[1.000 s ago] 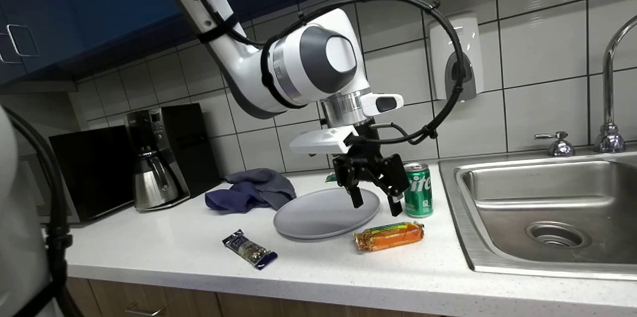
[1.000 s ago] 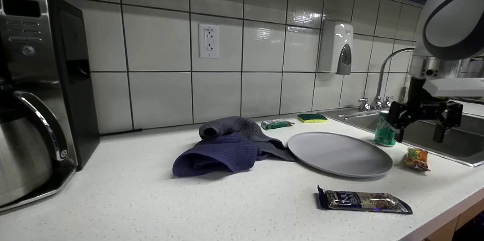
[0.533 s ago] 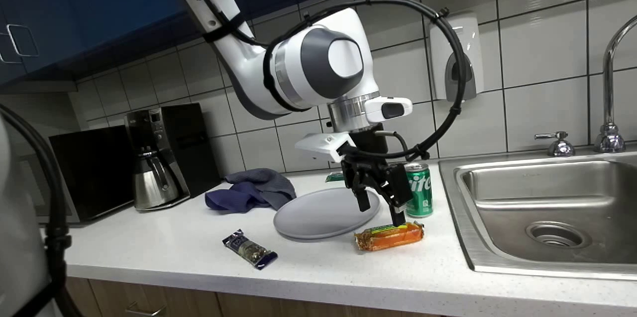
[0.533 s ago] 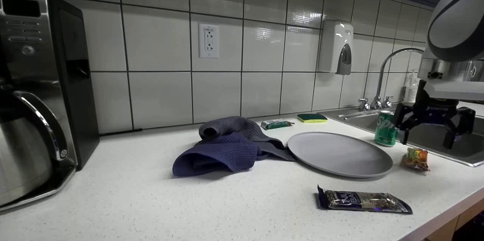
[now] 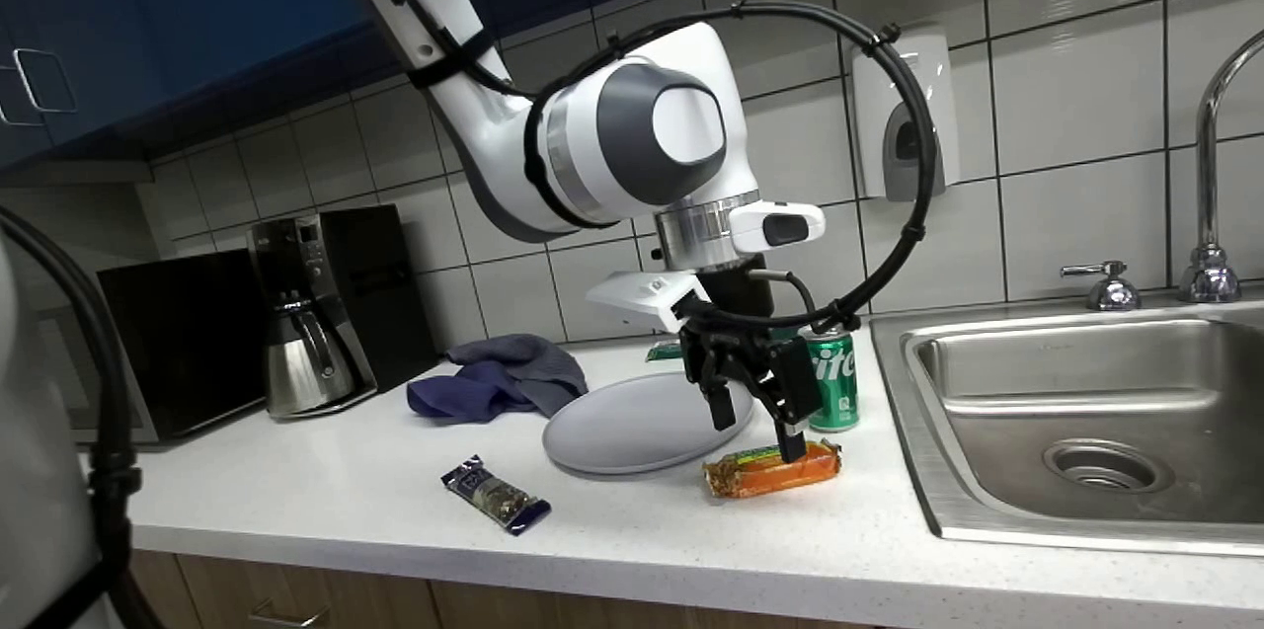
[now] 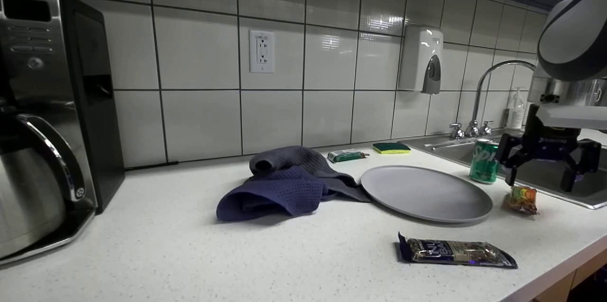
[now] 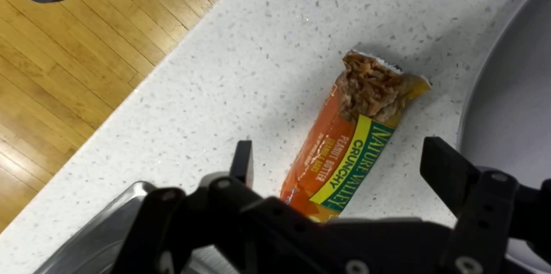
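Note:
My gripper [image 7: 338,158] stands open, pointing down with nothing held. Between its spread fingers [image 7: 445,170] in the wrist view lies an orange Nature Valley granola bar [image 7: 327,149], its near end hidden by the gripper body. In an exterior view the gripper [image 5: 758,433] hangs just over that bar [image 5: 755,481]; contact cannot be made out. A green Sprite can [image 5: 835,382] stands upright close behind it. The grey plate [image 5: 622,436] lies beside the bar. Further off on the counter is a dark blue nut bar [image 6: 455,252].
A steel sink [image 5: 904,432] with a faucet [image 5: 1210,145] borders the counter. A crumpled blue-grey towel [image 6: 284,193] lies by the plate, with a green-wrapped bar [image 6: 347,155] and a sponge [image 6: 391,148] behind. A coffee maker [image 5: 316,313] and the tiled wall stand at the back.
The gripper has moved only slightly toward the orange granola bar. Its jaws have stayed apart; the objects on the counter have not moved.

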You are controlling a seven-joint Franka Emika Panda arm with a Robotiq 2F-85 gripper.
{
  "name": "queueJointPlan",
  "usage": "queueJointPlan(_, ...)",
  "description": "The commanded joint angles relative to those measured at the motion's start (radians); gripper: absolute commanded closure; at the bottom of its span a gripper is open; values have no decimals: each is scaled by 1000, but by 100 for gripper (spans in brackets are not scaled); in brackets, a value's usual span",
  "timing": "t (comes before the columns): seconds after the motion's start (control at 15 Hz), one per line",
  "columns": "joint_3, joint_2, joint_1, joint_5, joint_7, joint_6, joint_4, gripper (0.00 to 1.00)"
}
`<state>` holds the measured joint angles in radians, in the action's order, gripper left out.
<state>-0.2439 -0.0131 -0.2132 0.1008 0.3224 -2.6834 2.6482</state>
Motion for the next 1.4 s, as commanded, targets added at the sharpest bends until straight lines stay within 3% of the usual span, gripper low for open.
queueJointPlan(0.0,8,0,-8,0,-1,2,-1,0)
queueJointPlan(0.47,8,0,-8,0,-2,2,-1,0)
queueJointPlan(1.33,-17,94,-29,-287,-75,11,-68,0)
